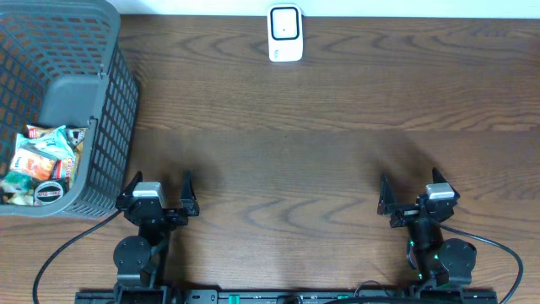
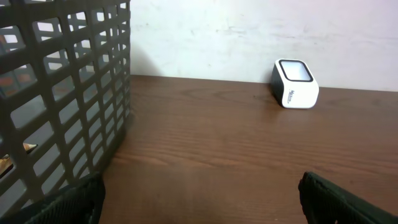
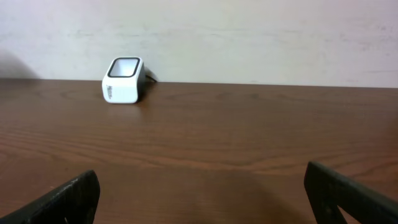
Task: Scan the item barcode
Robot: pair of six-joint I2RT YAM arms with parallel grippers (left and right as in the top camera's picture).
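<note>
A white barcode scanner [image 1: 285, 34] with a dark window stands at the table's far edge, also seen in the left wrist view [image 2: 295, 83] and the right wrist view [image 3: 124, 79]. Packaged snack items [image 1: 44, 154] and a round dark lid [image 1: 49, 192] lie inside the grey mesh basket [image 1: 110, 101] at the left. My left gripper [image 1: 161, 179] sits open near the front edge, just right of the basket, with nothing between its fingers [image 2: 68, 202]. My right gripper [image 1: 410, 179] is open and empty at the front right, its fingers [image 3: 351, 194] spread wide.
The basket wall [image 2: 62, 93] fills the left of the left wrist view, close to that gripper. A dark wooden table [image 1: 304, 143] stretches between the grippers and the scanner. A pale wall stands behind the scanner.
</note>
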